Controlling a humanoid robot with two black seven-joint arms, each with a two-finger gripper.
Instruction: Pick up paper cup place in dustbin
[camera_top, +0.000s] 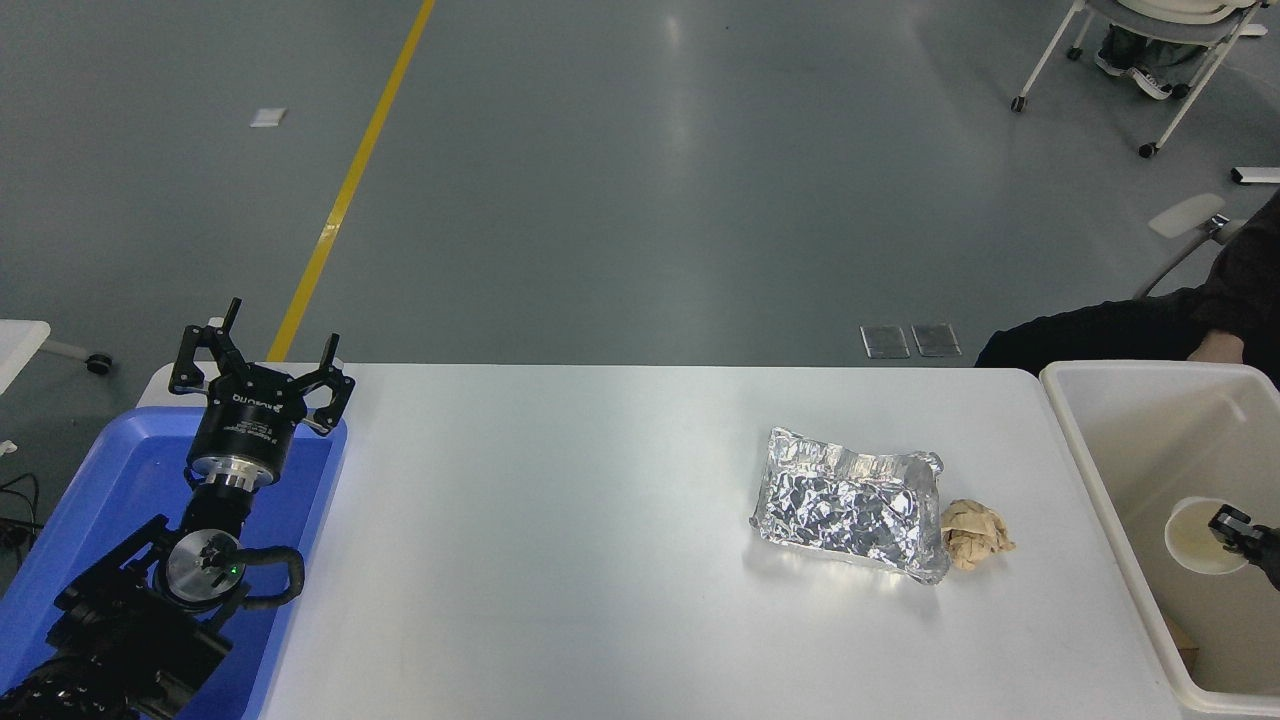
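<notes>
The white paper cup (1192, 540), cream inside, is down inside the cream-white dustbin (1085, 440) at the table's right end, its mouth facing up. My right gripper (1230, 524) reaches in from the right edge and is shut on the cup's right rim, with only its black tip showing. My left gripper (257, 358) is parked open over the blue tray at the lower left.
A blue tray (70, 520) lies under the left arm. A crumpled foil packet (850, 503) and a brown paper ball (975, 534) lie right of the table's centre. A person's dark sleeve and hand (1222, 345) are behind the dustbin.
</notes>
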